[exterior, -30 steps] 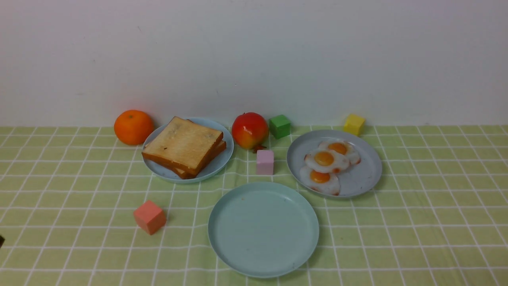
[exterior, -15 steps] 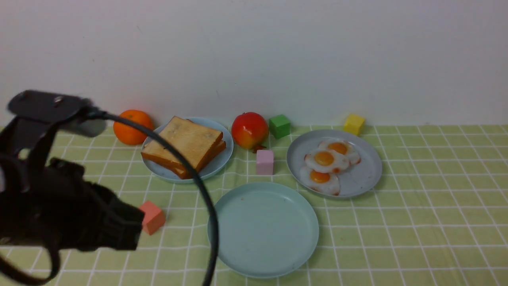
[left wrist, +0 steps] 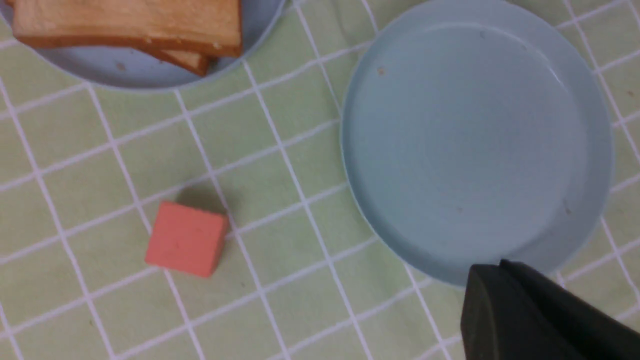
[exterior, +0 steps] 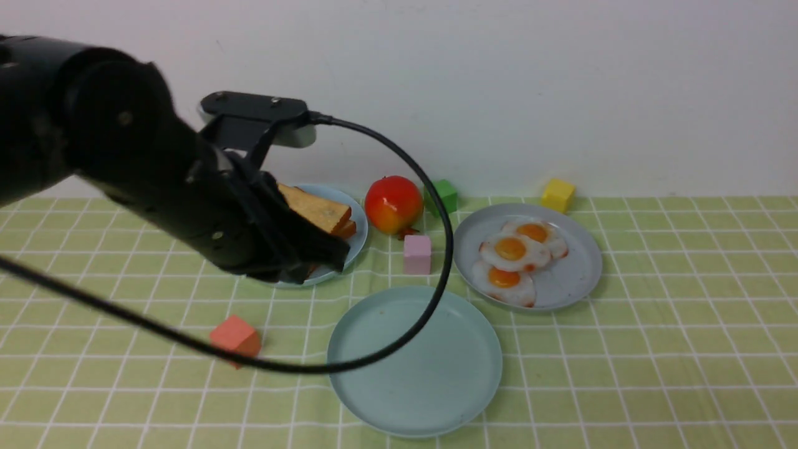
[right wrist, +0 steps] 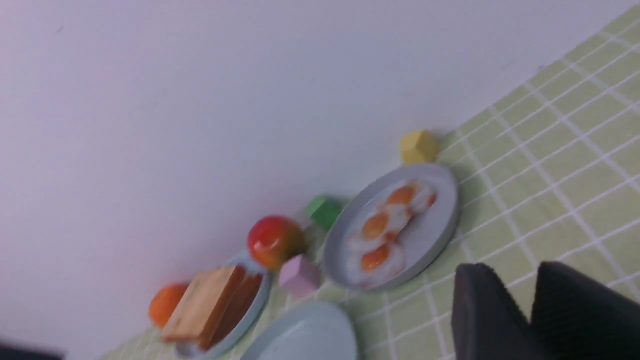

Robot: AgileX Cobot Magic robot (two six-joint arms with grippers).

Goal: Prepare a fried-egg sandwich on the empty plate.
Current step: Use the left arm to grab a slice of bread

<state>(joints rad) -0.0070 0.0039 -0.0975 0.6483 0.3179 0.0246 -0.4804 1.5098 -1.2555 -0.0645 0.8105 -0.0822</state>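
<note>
cloth: green checked tablecloth [exterior: 686, 349], soft and a bit rucked on the far side of the empty plate; everything sits on it
left arm: black left arm [exterior: 124, 162] hangs far-left of the empty plate, over the toast and hiding most of it
left gripper [left wrist: 489, 272]: fingers pressed together, holding nothing, tip over the plate's rim in the wrist view
empty plate: round matte pale mint-teal plastic plate [exterior: 449, 386], bare
sandwich: fried-egg sandwich not built; its parts lie on two other plates
egg plate: grey-blue round plate [exterior: 573, 274], far-right of the empty plate
toast plate: sky-blue round plate [exterior: 360, 236], far-left of the empty plate
toast: square golden toast slices with brown crusts [exterior: 318, 212], stacked; likely light, stiff; pinch the top one by a crust edge
eggs: three flat white fried eggs with orange yolks [exterior: 511, 249], overlapping; likely thin, floppy, slick; take a free white edge
cable: black cable [exterior: 399, 349] loops above the empty plate, could snag
right gripper [right wrist: 512, 272]: narrow gap, nothing in it
apple: red apple [exterior: 393, 202], beyond the empty plate
orange: round orange [right wrist: 167, 302], beyond the toast plate
cubes: pink cube [exterior: 416, 254] just beyond the empty plate, in the lane between plates; salmon cube [exterior: 235, 337] to its left; green cube [exterior: 447, 196] and yellow cube [exterior: 557, 194] far off
</note>
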